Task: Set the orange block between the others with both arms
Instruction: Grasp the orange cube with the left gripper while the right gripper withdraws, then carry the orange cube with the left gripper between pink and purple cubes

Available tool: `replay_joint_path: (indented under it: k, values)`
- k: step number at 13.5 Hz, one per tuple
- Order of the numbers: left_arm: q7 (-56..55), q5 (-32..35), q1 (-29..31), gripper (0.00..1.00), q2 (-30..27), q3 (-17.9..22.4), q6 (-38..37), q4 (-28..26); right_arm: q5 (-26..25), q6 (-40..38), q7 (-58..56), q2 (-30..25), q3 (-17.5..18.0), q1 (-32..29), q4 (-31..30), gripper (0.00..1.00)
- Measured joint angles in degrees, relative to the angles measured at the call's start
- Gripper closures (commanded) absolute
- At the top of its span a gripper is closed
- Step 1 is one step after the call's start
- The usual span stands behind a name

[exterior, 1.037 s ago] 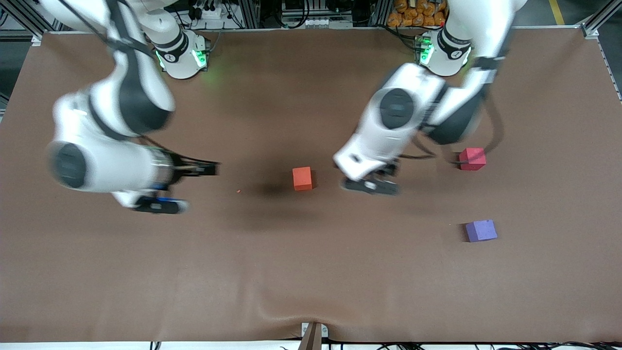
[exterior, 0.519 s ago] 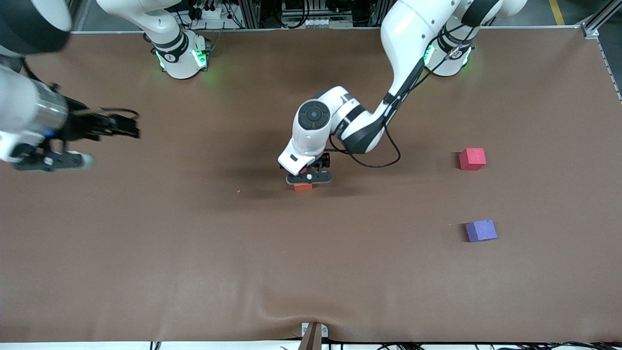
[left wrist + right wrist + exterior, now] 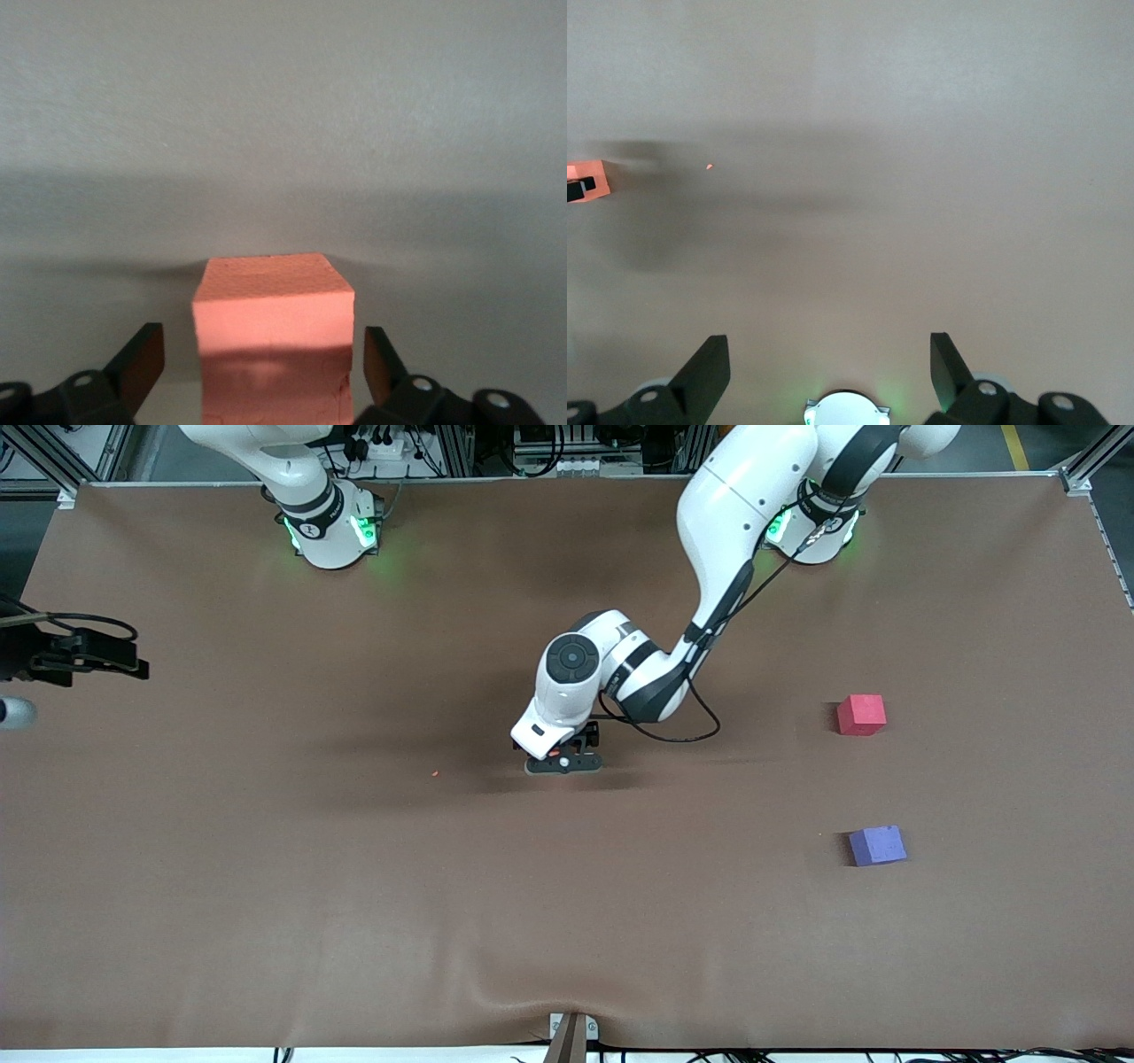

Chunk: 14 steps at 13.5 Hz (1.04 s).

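Left gripper (image 3: 563,763) is down at mid-table, straddling the orange block (image 3: 273,332). In the left wrist view the fingers (image 3: 137,363) stand spread on either side of the block with a visible gap each side, so not yet clamped on it. Block sits on the table between the two fingertips, its top face lit, lower face in shadow. In the front view the block is almost fully hidden under the gripper.

Right gripper (image 3: 84,662) waits at the right arm's end of the table, near the edge, fingers (image 3: 704,367) spread wide, nothing between them.

Red-pink cube (image 3: 861,714) and purple-blue cube (image 3: 877,845) lie toward the left arm's end, well apart from the orange block; purple-blue one nearer the front camera, a gap between the two.

Table (image 3: 354,921) covered in brown matte cloth, slight wrinkle at the near edge. A tiny orange crumb (image 3: 434,773) lies on it toward the right arm's end from the block. Metal framing and cables run along the edge by the robot bases.
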Motion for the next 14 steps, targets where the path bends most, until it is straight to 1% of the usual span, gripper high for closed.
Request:
replay_joint_path:
  k: [3,5,6,8,10,12,14]
  values:
    - [0.0,0.0,-2.8,1.0,0.5,1.8,-0.2,0.1,0.0,0.5,-0.3,0.0,0.2,-0.2,0.0,0.0]
    - [0.0,0.0,-1.8,1.0,0.1,2.8,-2.2,0.8,-0.4,1.3,-0.3,0.0,0.3,-0.1,0.0,0.0]
    - [0.0,0.0,-0.2,1.0,-0.6,3.1,-3.8,1.4,-1.2,1.5,-0.4,0.0,0.5,-0.1,0.0,0.0]
    - [1.7,0.1,4.8,1.0,-3.6,3.3,-8.6,2.0,-2.7,1.7,-0.4,0.1,0.8,0.2,0.0,0.0]
    - [6.3,0.1,10.3,1.0,-8.1,3.4,-14.7,1.4,-3.3,3.3,-0.4,0.1,1.2,0.9,0.0,0.0]
    - [12.9,0.2,16.4,1.0,-13.0,3.4,-17.5,-2.6,-3.5,5.7,-0.4,0.5,1.3,1.2,-0.1,0.0]
    - [20.5,0.3,22.6,1.0,-18.0,3.4,-18.0,-10.0,-3.6,9.0,-0.4,1.2,1.2,1.2,-0.3,0.0]
